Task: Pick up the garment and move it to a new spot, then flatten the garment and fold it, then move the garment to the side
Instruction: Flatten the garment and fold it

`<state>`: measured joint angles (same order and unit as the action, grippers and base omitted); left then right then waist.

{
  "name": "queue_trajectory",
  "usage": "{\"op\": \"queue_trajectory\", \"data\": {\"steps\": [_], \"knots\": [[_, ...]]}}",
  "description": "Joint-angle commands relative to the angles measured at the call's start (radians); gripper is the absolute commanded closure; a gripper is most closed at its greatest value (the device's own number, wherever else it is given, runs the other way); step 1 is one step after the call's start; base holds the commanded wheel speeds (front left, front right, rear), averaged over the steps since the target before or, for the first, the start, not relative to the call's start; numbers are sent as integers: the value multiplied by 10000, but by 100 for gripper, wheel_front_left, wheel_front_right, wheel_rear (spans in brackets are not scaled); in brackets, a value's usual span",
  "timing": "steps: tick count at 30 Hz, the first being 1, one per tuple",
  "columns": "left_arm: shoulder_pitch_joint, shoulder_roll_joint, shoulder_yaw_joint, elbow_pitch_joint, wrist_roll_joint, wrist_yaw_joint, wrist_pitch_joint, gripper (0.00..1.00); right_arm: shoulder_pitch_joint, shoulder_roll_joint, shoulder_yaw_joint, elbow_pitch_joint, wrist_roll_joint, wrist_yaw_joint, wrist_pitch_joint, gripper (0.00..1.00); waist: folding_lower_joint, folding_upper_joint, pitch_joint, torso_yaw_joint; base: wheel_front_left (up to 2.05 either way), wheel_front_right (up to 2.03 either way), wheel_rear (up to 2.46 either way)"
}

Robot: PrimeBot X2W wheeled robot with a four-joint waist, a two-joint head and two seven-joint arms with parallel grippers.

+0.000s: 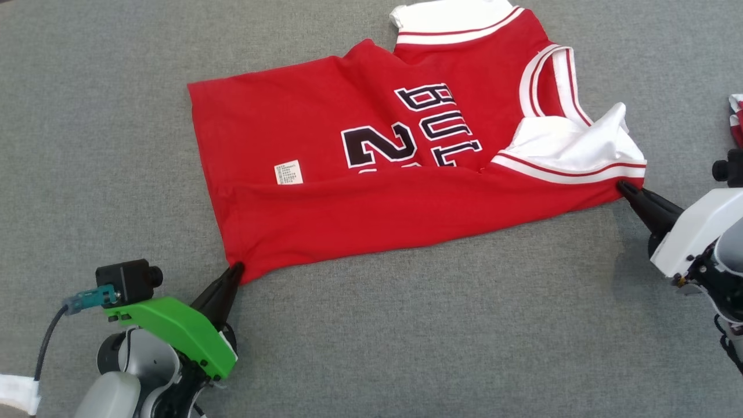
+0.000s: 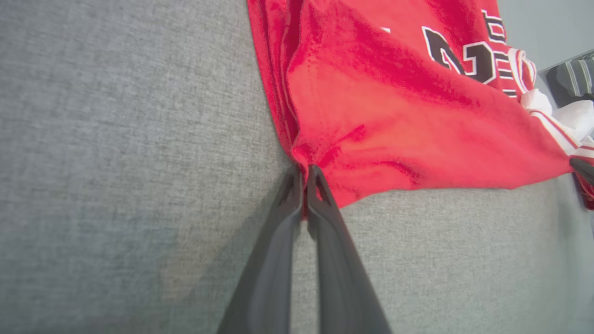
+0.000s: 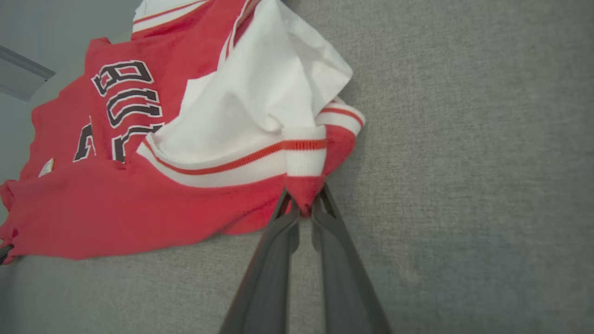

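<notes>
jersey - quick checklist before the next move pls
1. left pincer shut on jersey hem corner: ok
2. right pincer shut on the corner below the sleeve: ok
3. both layers caught in each grip: cannot tell
4. jersey flat: not ok; near edge folded over, white sleeve bunched
5. striped cloth at the right edge apart from jersey: ok
</notes>
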<state>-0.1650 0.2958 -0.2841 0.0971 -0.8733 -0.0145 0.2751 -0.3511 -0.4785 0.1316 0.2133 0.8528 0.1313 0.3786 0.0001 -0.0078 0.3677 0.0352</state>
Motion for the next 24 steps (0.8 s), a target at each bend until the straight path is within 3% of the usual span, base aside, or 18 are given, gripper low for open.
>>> {"op": "queue_trajectory", "data": {"steps": [1,7,12,18,24], "knots": [[250,163,81,-277,-153,-49,149,100,122,-118,-178,-153,215,-11,266,100,-1,78,-170,-95,0,0,0],[1434,1068,650,-2747,-1048,206,1193,100,659,-536,-1568,-870,1378,-11,2800,100,-1,78,-494,-185,0,0,0],[2762,1355,867,-4256,-1249,684,1464,100,1883,-304,-2602,-2065,1423,-11,4656,100,-1,78,-612,-190,0,0,0],[4098,960,484,-4072,-822,857,795,100,3895,711,-3387,-3506,747,-7,5131,100,-1,78,-526,-154,0,0,0],[4110,745,427,-3143,-301,818,69,100,4667,1246,-3556,-3846,159,-7,4539,100,-1,78,-393,-104,0,0,0]]}}
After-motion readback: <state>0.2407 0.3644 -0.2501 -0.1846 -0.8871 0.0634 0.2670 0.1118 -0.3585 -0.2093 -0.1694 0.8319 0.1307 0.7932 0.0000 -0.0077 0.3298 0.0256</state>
